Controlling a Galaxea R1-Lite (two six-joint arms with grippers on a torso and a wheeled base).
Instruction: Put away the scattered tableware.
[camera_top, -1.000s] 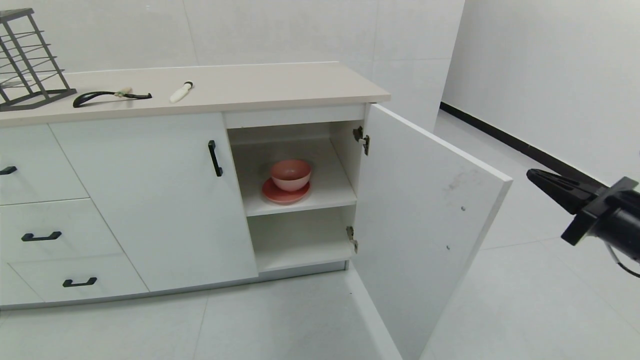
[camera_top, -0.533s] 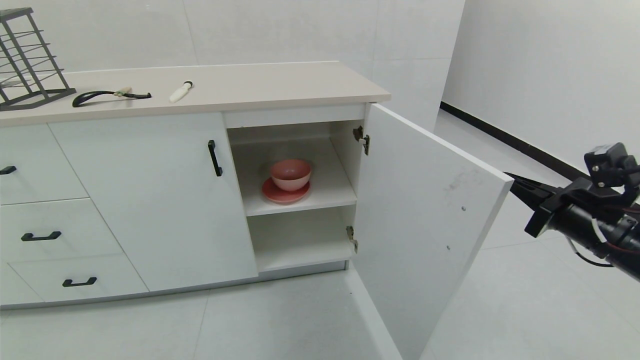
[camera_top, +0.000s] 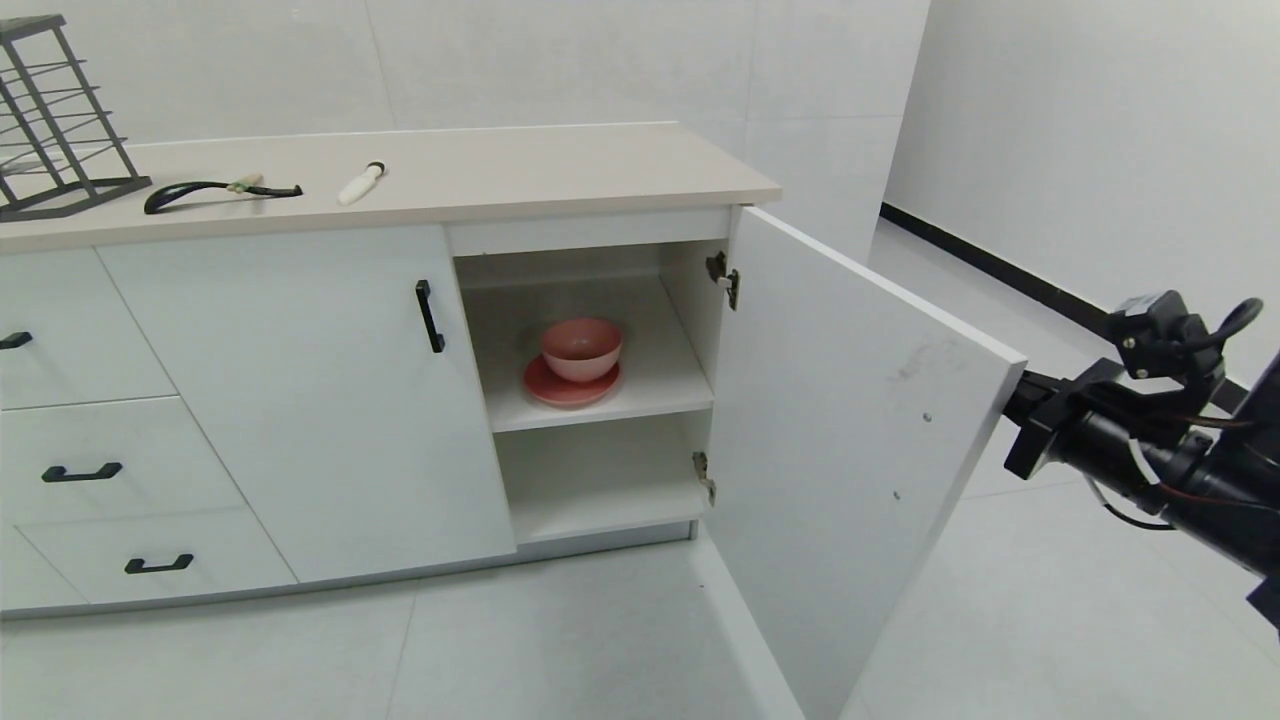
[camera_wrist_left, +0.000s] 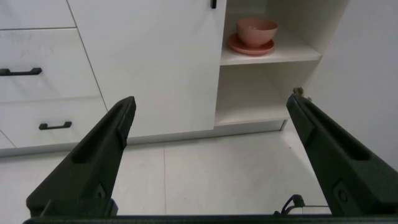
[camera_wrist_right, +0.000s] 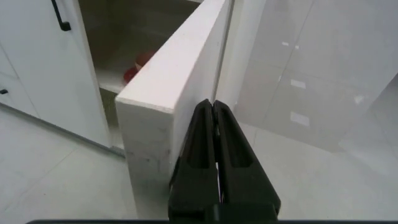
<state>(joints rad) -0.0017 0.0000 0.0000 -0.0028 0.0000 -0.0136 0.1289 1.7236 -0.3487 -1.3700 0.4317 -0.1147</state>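
Note:
A pink bowl (camera_top: 581, 349) sits on a pink plate (camera_top: 555, 390) on the upper shelf of the open cabinet; the left wrist view shows the same bowl (camera_wrist_left: 257, 30) and plate (camera_wrist_left: 239, 46). On the countertop (camera_top: 520, 170) lie a black ladle (camera_top: 200, 190) and a white-handled utensil (camera_top: 360, 183). My right gripper (camera_wrist_right: 213, 107) is shut, its tips at the outer face of the open cabinet door (camera_top: 850, 430), near the door's free edge. My left gripper (camera_wrist_left: 211, 102) hangs open and empty over the floor in front of the cabinet.
A black wire rack (camera_top: 50, 120) stands at the counter's left end. The left cabinet door with a black handle (camera_top: 430, 316) is closed, and drawers (camera_top: 85, 470) sit further left. Open tiled floor (camera_top: 1050, 620) lies to the right.
My right gripper has moved left toward the open door; its tips, in plain sight a second ago, are now hidden behind the door's free edge in the head view. The door itself has not moved.

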